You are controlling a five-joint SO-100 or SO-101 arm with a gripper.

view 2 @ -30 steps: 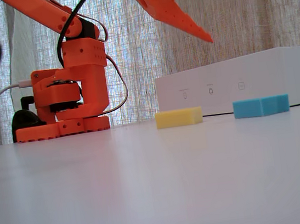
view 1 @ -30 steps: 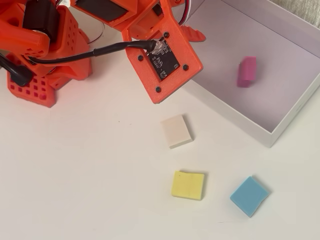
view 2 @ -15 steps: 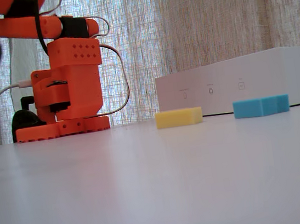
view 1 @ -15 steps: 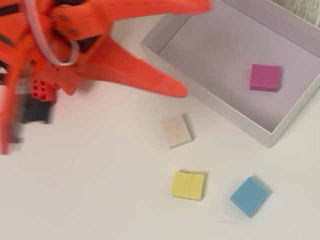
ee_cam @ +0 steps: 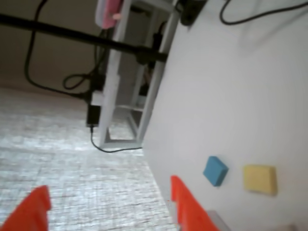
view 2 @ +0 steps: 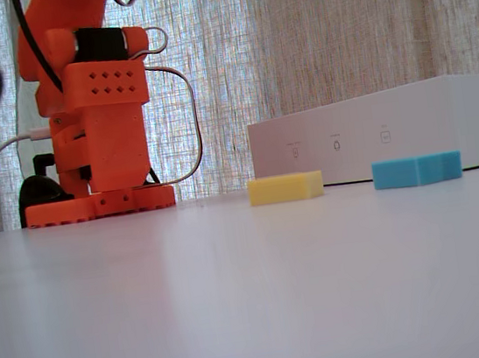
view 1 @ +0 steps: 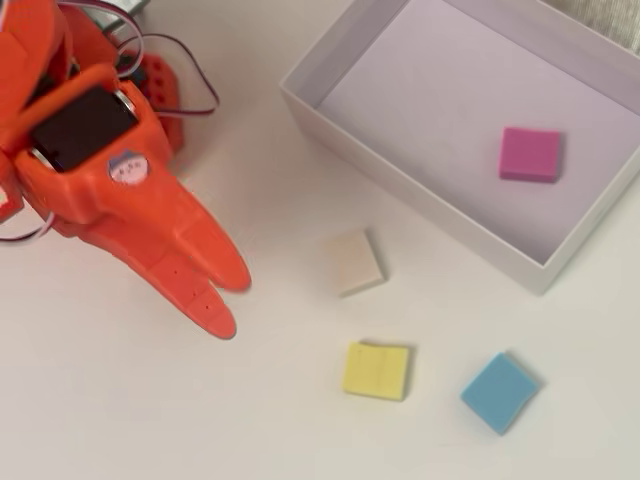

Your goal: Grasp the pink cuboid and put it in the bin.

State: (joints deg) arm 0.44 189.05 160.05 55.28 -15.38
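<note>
In the overhead view the pink cuboid (view 1: 530,153) lies flat on the floor of the bin (view 1: 400,185), near the bin's right side, with nothing touching it. My orange gripper (view 1: 232,303) hangs over the table at the left, far from the bin. The wrist view shows the gripper (ee_cam: 108,211) open, with nothing between its orange fingertips (ee_cam: 185,207). The low fixed view shows the bin (view 2: 384,138) only as a white side wall. There the cuboid is hidden and the gripper is out of frame.
On the table in front of the bin lie a cream block (view 1: 354,262), a yellow block (view 1: 376,371) and a blue block (view 1: 499,392). The arm's base (view 2: 90,119) with its cables stands at the back left.
A second ago the open gripper hung high above the bin in the fixed view. The arm has since folded back over its base and the gripper has left that view.
</note>
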